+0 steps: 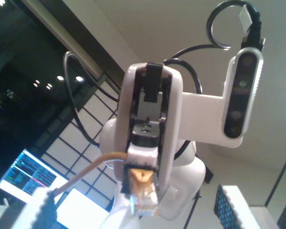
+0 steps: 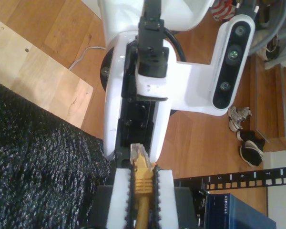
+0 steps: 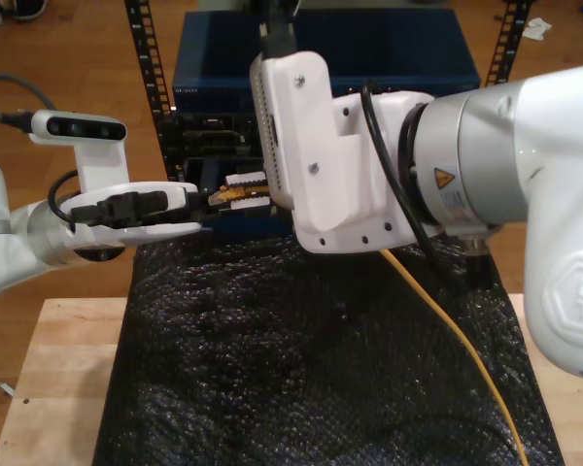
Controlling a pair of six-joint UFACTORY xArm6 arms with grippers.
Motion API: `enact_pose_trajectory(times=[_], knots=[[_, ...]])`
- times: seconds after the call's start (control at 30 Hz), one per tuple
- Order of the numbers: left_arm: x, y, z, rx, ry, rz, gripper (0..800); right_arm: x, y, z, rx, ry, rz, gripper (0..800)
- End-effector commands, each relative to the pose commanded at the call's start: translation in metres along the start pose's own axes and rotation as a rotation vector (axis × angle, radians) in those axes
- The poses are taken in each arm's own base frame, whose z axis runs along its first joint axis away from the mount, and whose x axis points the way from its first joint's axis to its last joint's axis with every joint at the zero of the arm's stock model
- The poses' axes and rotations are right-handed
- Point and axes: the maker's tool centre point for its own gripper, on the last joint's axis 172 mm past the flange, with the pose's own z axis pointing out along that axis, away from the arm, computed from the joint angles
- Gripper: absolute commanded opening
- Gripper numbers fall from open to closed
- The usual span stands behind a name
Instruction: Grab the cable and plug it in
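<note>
The yellow-orange cable [image 3: 459,342] runs from the exterior view's lower right up under the big white arm. My second gripper [image 2: 142,193] is shut on the cable's yellow boot [image 2: 143,179]. The clear plug [image 2: 137,153] sticks out past its toothed white fingers [image 2: 118,200]. In the exterior view, my second gripper [image 3: 249,184] reaches in from the right. My first gripper [image 3: 214,199] faces it from the left, tip to tip. My first gripper [image 1: 136,210] is open, and its toothed fingers [image 1: 38,206] stand wide on either side of the plug [image 1: 144,199].
A blue rack unit [image 3: 369,58] with dark ports sits behind the grippers, between black perforated rails [image 3: 141,49]. A black textured mat [image 3: 301,369] covers the wooden table [image 3: 58,388]. A blue network switch [image 2: 236,210] shows below my second gripper. Shoes [image 2: 238,119] lie on the floor.
</note>
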Motion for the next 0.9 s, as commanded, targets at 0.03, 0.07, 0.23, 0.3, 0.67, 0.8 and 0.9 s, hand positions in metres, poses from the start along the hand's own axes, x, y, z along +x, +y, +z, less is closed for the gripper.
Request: enact_pose_trajectory(times=[0.03, 0.07, 0.23, 0.3, 0.67, 0.8, 0.9], knots=[[0.0, -0.001, 0.0, 0.005, 0.0, 0.004, 775, 0.001, 0.002, -0.001, -0.003, 0.001, 0.011, 0], [0.001, -0.003, -0.001, 0.012, 0.0, 0.004, 787, 0.0, 0.002, 0.001, -0.001, -0.001, 0.024, 0], [0.002, -0.011, -0.002, 0.061, -0.008, 0.021, 790, 0.0, 0.003, 0.002, 0.002, -0.001, 0.04, 0], [0.003, -0.012, -0.001, 0.074, -0.014, 0.029, 790, -0.001, 0.003, 0.004, 0.005, -0.003, 0.04, 0], [0.008, -0.023, -0.002, 0.154, -0.033, 0.075, 794, -0.047, 0.026, -0.004, -0.028, -0.08, 0.129, 0], [0.009, -0.025, -0.001, 0.177, -0.046, 0.089, 795, -0.073, 0.028, -0.012, -0.03, -0.118, 0.177, 0], [0.011, -0.029, -0.002, 0.211, -0.057, 0.103, 795, -0.081, 0.03, -0.017, -0.028, -0.129, 0.221, 0]])
